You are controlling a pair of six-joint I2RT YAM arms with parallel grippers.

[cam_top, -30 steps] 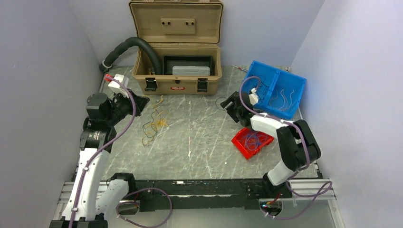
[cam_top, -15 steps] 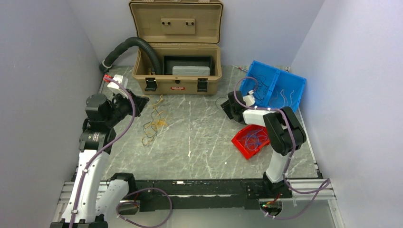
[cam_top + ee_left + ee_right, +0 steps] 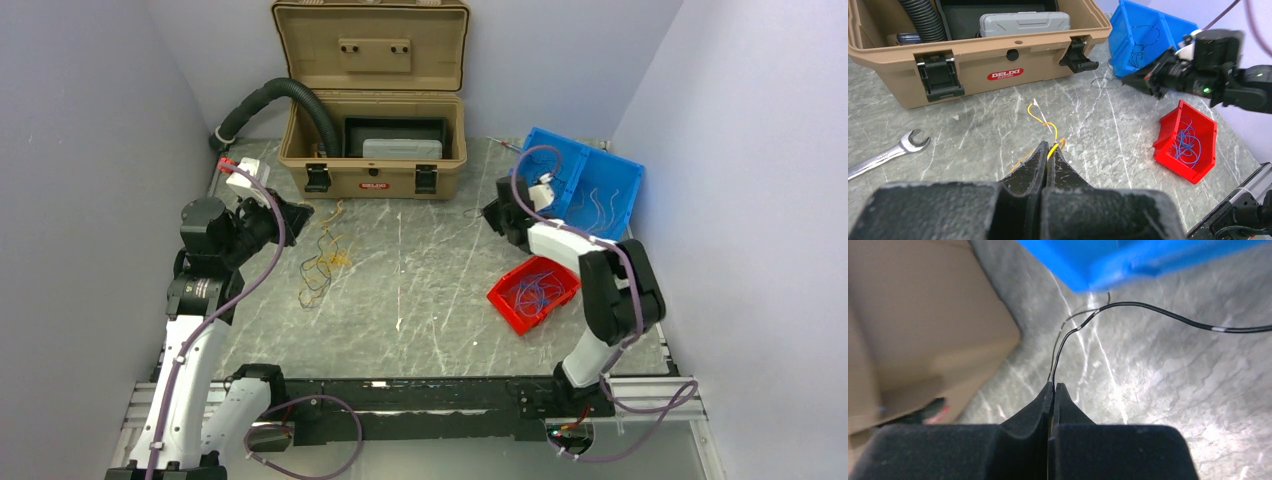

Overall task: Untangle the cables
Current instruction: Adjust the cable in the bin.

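Observation:
A loose tangle of thin yellow-orange and black cables lies left of the table's centre. My left gripper hovers beside it, shut on a yellow wire that curls out from between its tips. My right gripper is low over the table by the blue bin's near corner. It is shut on a thin black wire that rises from its tips and trails off to the right. Blue wires fill the red bin.
An open tan toolbox stands at the back with a black corrugated hose running into it. The blue bin at the back right holds a few wires. A wrench lies in front of the toolbox's left end.
My right gripper has gone from open to shut on the black wire and shifted slightly back toward the blue bin. The left arm has held still.

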